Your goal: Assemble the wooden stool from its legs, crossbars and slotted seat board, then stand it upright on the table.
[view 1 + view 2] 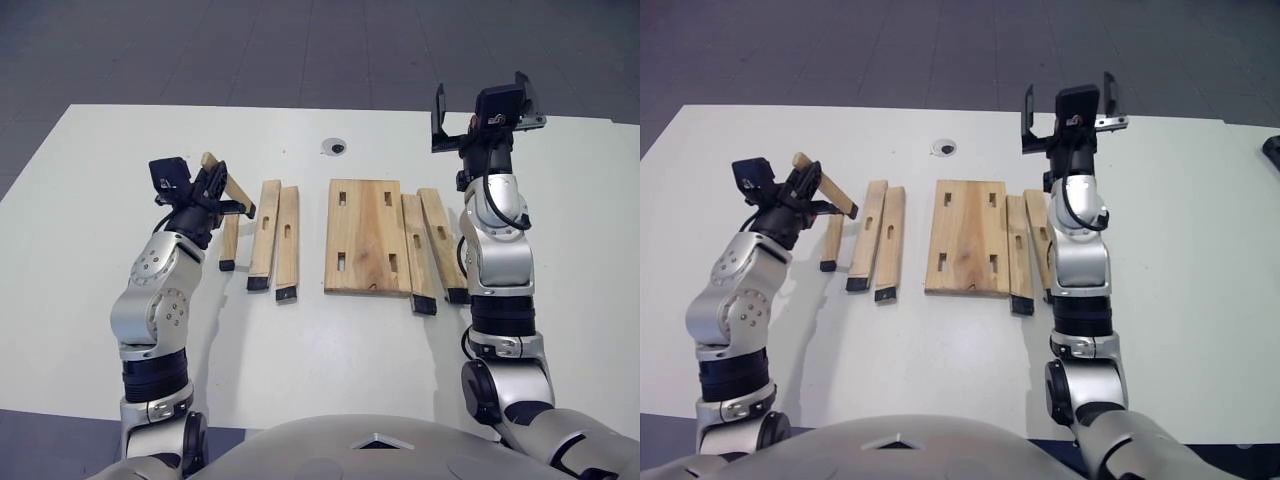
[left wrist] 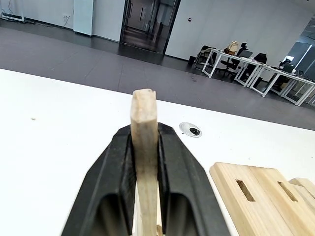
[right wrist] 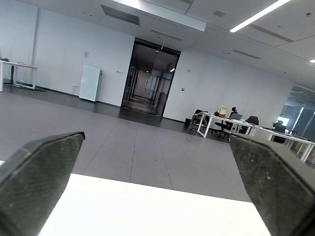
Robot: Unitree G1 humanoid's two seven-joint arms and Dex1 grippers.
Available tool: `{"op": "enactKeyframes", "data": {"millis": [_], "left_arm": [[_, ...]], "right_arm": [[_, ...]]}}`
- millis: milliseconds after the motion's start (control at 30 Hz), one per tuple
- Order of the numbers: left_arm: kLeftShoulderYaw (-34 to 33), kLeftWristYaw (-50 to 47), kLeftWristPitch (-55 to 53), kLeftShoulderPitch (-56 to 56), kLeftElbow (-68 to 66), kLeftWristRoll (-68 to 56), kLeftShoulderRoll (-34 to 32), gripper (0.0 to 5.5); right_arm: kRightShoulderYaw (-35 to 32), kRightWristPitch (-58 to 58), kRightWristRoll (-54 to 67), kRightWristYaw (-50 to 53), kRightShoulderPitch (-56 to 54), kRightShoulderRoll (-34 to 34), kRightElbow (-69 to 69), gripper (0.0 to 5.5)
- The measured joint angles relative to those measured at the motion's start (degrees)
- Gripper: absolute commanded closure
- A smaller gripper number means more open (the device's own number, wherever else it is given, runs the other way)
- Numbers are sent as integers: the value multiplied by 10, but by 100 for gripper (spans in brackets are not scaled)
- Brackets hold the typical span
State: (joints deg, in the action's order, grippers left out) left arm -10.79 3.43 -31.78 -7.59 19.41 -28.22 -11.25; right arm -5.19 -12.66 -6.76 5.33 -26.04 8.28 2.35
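Stool parts lie spread on the white surface (image 1: 120, 180), none yet joined. The slotted board (image 1: 365, 235) lies flat in the centre. A right pair (image 1: 418, 245) of slotted pieces sits just beside its right edge, and a left pair (image 1: 265, 230) lies a little apart from its left edge. A further piece (image 1: 229, 245) lies left of those. The left jaws are clamped on one more piece (image 1: 238, 197), held clear of the surface and tilted. Its bare end pokes out past the jaws toward the far left, and its dark-tipped end points toward the board. The right jaws stand wide apart, holding nothing, raised over the far right of the surface. A round port (image 1: 335, 147) sits in the surface beyond the board.

The step in hand looks like laying the held piece down by the left pieces. Done well, the clamp would stay tight while the arm moves, passing high enough to clear the left pair. The piece would then turn until it is level with the surface, and go down flat, not at a slant. The board lies loose, so a sideways push could shove it into the right pair. The free right jaws could steady it for a later joint. Whether the bare end is cut to fit a slot cannot be told.
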Motion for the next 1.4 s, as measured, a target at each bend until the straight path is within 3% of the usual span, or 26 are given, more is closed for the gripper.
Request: {"op": "enactKeyframes", "data": {"millis": [633, 1400], "left_arm": [[55, -8, 14, 12, 5, 63, 37, 508], [38, -6, 41, 36, 10, 80, 52, 508]], "right_arm": [[-3, -3, -4, 20, 2, -11, -12, 10], [-7, -5, 13, 7, 2, -17, -12, 10]]}}
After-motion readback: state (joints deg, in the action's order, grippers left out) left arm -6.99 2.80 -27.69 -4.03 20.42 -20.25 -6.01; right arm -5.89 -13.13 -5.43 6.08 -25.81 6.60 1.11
